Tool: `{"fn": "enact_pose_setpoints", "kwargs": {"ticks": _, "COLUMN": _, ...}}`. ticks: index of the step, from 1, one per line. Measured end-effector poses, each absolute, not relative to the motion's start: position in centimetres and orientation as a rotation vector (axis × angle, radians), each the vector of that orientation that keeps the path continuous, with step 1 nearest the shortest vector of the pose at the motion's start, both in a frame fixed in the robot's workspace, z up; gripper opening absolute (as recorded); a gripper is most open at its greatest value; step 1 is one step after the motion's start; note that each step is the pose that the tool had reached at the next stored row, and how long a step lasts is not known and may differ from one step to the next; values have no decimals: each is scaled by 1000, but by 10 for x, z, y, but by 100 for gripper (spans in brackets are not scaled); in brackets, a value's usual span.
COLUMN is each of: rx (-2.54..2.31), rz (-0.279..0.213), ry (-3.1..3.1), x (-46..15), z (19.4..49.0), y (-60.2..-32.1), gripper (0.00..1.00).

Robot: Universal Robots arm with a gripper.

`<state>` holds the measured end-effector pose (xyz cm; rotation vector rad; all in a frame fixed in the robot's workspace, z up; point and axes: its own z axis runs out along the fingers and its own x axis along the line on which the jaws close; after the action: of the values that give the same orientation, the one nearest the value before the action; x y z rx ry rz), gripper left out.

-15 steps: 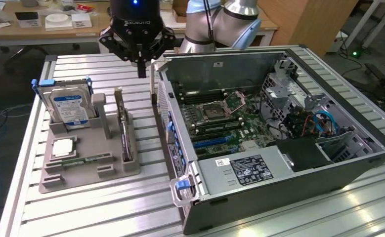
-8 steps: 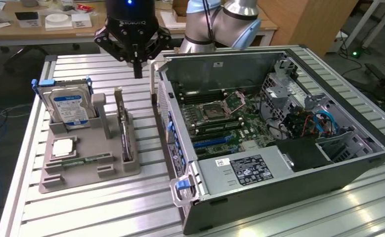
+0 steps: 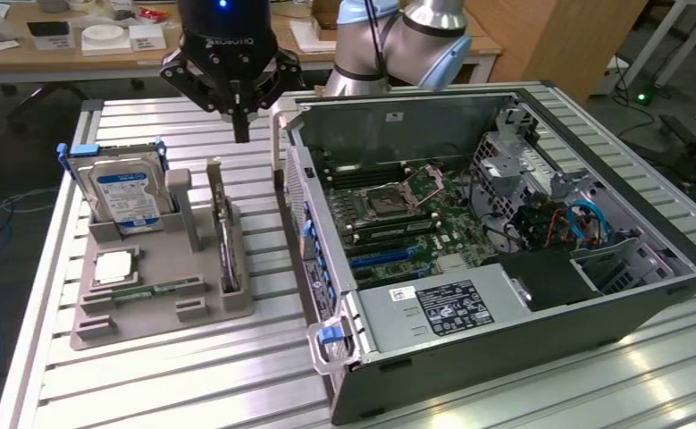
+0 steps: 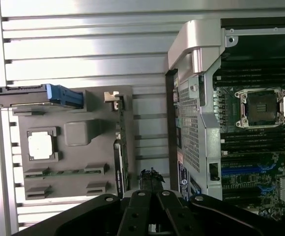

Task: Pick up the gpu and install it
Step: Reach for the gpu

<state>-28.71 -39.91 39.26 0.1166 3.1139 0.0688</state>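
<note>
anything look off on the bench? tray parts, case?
Nothing stands out. The gpu stands on edge in its slot of the grey tray, hard drive upright, processor flat in its recess. The open case lies on its side. The hand hangs shut above, holding nothing.

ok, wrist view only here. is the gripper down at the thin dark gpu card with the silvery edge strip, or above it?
Observer: Above it. The shut gripper hangs over the slatted metal table, apparently higher than the top edge of the gpu, touching nothing.
Operator: card upright?
Observer: Yes, on its long edge in a slot of the grey plastic holder, on the side toward the open grey computer case.
Operator: anything in the case past my frame?
Observer: Blue cables at the case's far end, toward the exterior view's right.
</note>
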Motion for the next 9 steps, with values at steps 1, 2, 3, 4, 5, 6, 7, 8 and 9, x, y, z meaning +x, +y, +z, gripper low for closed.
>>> {"fn": "enact_pose_setpoints", "kwargs": {"ticks": 1, "rx": 117, "rz": 69, "ry": 3114, "x": -288, "z": 393, "y": -399, "gripper": 11}}
{"fn": "enact_pose_setpoints", "kwargs": {"ticks": 2, "rx": 117, "rz": 69, "ry": 3114, "x": -289, "z": 393, "y": -399, "gripper": 11}}
{"fn": "enact_pose_setpoints", "kwargs": {"ticks": 3, "rx": 117, "rz": 69, "ry": 3114, "x": -290, "z": 393, "y": -399, "gripper": 11}}
{"fn": "enact_pose_setpoints", "kwargs": {"ticks": 4, "rx": 117, "rz": 69, "ry": 3114, "x": -291, "z": 393, "y": -399, "gripper": 11}}
{"fn": "enact_pose_setpoints", "kwargs": {"ticks": 5, "rx": 117, "rz": 69, "ry": 3114, "x": -292, "z": 393, "y": -399, "gripper": 11}}
{"fn": "enact_pose_setpoints", "kwargs": {"ticks": 6, "rx": 117, "rz": 69, "ry": 3114, "x": -293, "z": 393, "y": -399, "gripper": 11}}
{"fn": "enact_pose_setpoints", "kwargs": {"ticks": 7, "rx": 117, "rz": 69, "ry": 3114, "x": -294, "z": 393, "y": -399, "gripper": 11}}
{"fn": "enact_pose_setpoints", "kwargs": {"ticks": 8, "rx": 117, "rz": 69, "ry": 3114, "x": -295, "z": 393, "y": -399, "gripper": 11}}
{"fn": "enact_pose_setpoints", "kwargs": {"ticks": 9, "rx": 117, "rz": 69, "ry": 3114, "x": -297, "z": 393, "y": -399, "gripper": 11}}
